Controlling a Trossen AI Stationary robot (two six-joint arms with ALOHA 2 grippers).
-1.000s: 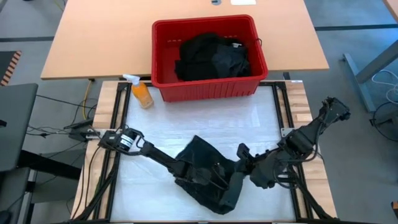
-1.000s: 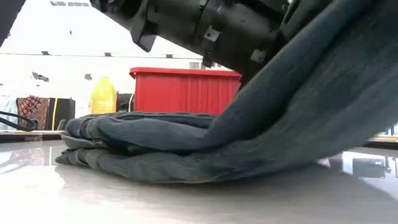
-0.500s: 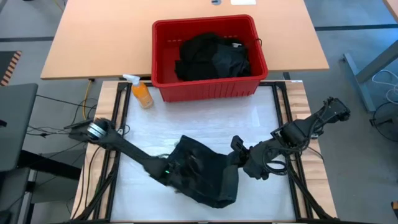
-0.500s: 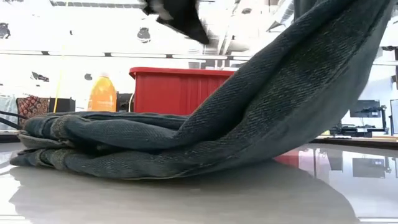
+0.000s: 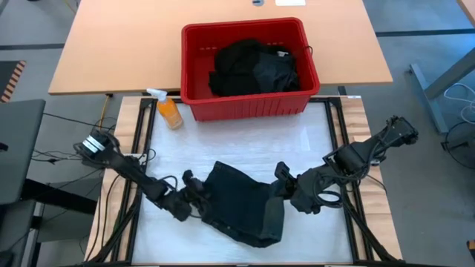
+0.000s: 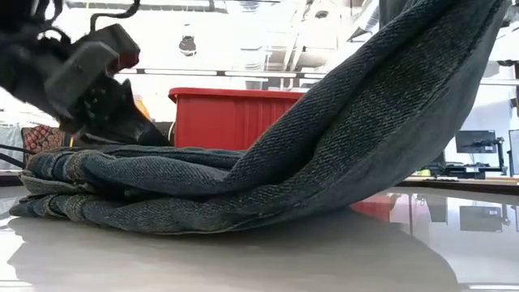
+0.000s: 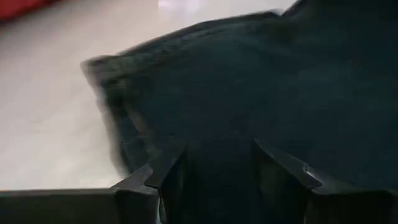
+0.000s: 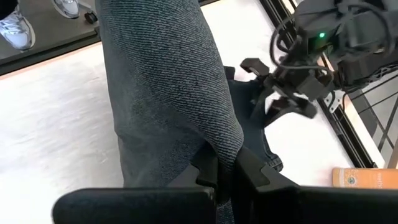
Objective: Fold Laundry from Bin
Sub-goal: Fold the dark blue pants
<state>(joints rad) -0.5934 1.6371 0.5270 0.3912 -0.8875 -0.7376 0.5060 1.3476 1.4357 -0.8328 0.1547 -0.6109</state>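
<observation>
A dark blue-grey garment (image 5: 241, 208) lies in folded layers on the white table top near the front edge; it also shows in the low view (image 6: 203, 195). My right gripper (image 5: 283, 189) is shut on its right end, which rises off the table. My left gripper (image 5: 193, 196) is open at the garment's left edge, low over the table, and the cloth lies just ahead of its fingers (image 7: 217, 171). The red bin (image 5: 245, 24) stands at the far side with more dark laundry (image 5: 252, 67) inside. My left gripper stands open at the garment's left edge (image 7: 124, 124); whether its fingers touch the cloth I cannot tell. My right gripper pinches the garment's right end (image 8: 211, 140) between its two fingers, coming from the table's right. That end is lifted, and the cloth slopes down from it to the layers lying on the table (image 6: 162, 203).
An orange spray bottle (image 5: 169, 110) stands left of the bin. The bin's ribbed red wall (image 6: 235, 118) shows behind the garment in the low view. Bare white table top lies between bin and garment. A person's shoes (image 8: 18, 28) show on the floor beyond the table.
My left gripper has drawn back from on top of the garment toward the table's left edge and now stands beside the garment's left edge. The garment has shifted a little leftward, its left part lying flat in layers. My right gripper has kept the right end raised.
</observation>
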